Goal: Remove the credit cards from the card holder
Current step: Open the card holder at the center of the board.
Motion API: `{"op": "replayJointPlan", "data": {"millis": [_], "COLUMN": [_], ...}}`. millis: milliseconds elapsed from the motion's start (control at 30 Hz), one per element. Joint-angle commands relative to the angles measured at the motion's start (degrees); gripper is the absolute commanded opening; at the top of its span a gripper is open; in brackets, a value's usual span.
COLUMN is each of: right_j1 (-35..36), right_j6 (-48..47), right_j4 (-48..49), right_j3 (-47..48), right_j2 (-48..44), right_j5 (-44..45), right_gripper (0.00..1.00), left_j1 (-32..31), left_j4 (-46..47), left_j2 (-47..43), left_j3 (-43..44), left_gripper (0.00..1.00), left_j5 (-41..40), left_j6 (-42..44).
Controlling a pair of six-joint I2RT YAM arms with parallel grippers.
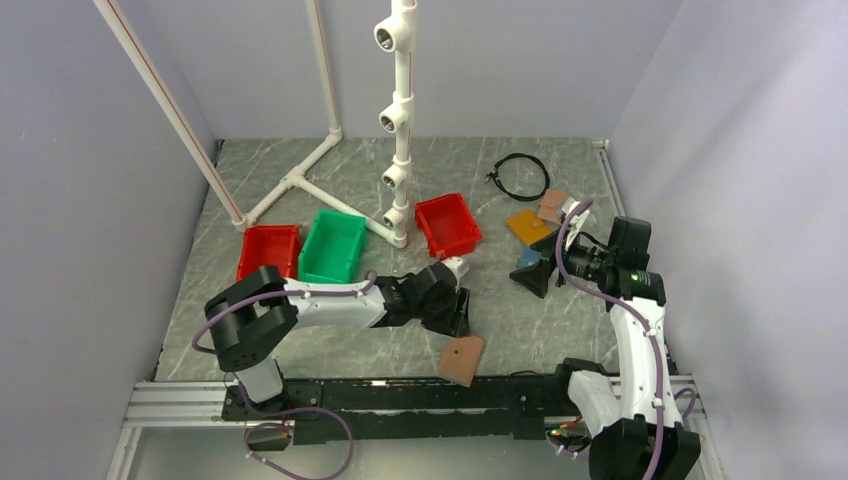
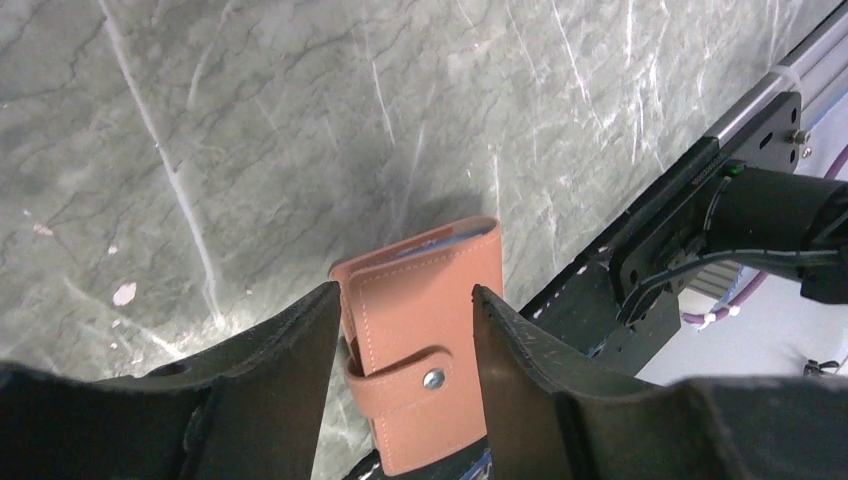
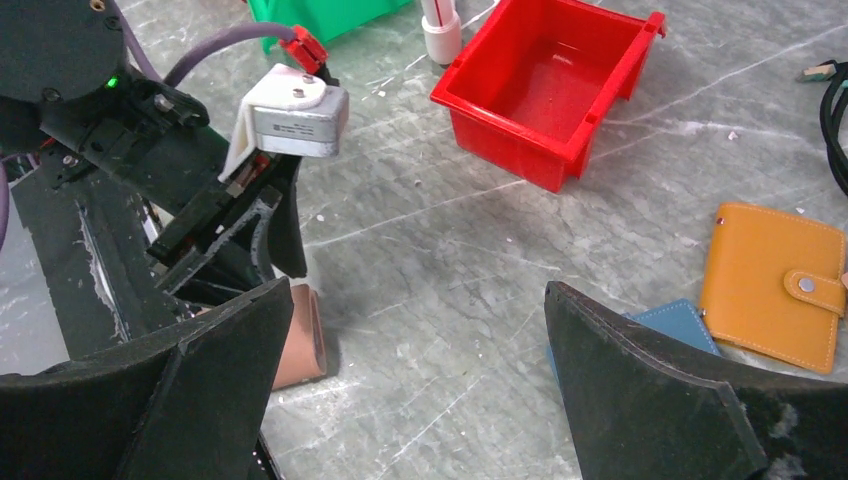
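- Right at the near edge, the two arm bases sit on a metal rail (image 1: 180, 402), left arm on the left.
- Just past the rail, the card holder (image 1: 461, 360) lies flat on the grey marble table (image 1: 560, 330), snap tab fastened, with a sliver of blue lining showing at its far edge.
- Left gripper (image 2: 405, 295) hangs right over it, jaws partway apart and framing the holder on both sides. I cannot tell whether the fingers (image 2: 300, 350) touch it.
- Over on the right, the right gripper (image 3: 418, 290) is spread wide with nothing in it, hovering near a blue wallet (image 3: 680, 320).
- Just beyond that one is an orange wallet (image 3: 770, 285), also snapped shut, then a duller brown wallet (image 1: 552, 206). That makes four wallets counting the holder.
- Mid-table: two red bins, one (image 1: 268, 250) on the left and one (image 1: 447, 224) towards the centre, with a single green bin (image 1: 333, 245) between them.
- White pipe frame (image 1: 400, 120) rises between the green bin and the centre red one.
- Far back, one black cable (image 1: 520, 176) lies looped.
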Motion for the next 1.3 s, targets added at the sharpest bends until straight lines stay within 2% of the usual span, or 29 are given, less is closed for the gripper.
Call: {"op": "replayJointPlan", "data": {"millis": [0, 500, 567, 733, 800, 967, 1100, 1267], "right_j1": [0.1, 0.4, 0.4, 0.5, 0.6, 1.6, 4.8, 11.4], "right_j6": [-1.6, -2.2, -2.5, -3.6, -3.8, -4.7, -6.0, -1.7], "right_j4": [-0.3, -1.0, -1.3, -2.5, -2.8, -3.6, -4.7, -0.3], "right_j3": [0.3, 0.5, 0.5, 0.8, 0.9, 0.7, -0.1, -1.1], "right_j2": [0.0, 0.0, 0.0, 0.0, 0.0, 0.1, 1.4, 5.1], "right_j5": [-1.7, -2.0, -2.2, -2.9, -3.2, -3.7, -5.1, -2.3], "right_gripper": [1.0, 1.0, 1.0, 1.0, 1.0, 1.0, 1.0, 1.0], "left_j1": [0.2, 0.2, 0.2, 0.3, 0.5, 2.5, 5.3, 6.3], "left_j4": [-1.1, -4.8, -5.0, -5.9, -5.9, -0.3, 10.6, 20.0], "left_j2": [2.9, 6.6, 7.0, 6.8, 5.8, 0.2, -4.8, -7.1], "left_j3": [3.3, 5.9, 6.1, 6.1, 5.7, 1.2, -5.5, -7.3], "left_gripper": [0.56, 0.49, 0.42, 0.08, 0.0, 0.0, 0.0, 0.0], "left_j5": [0.1, 3.6, 4.0, 2.4, 1.0, -2.0, -4.4, -6.4], "left_j6": [-1.5, -1.7, -1.8, -1.8, -1.9, -3.5, -5.1, 0.1]}}
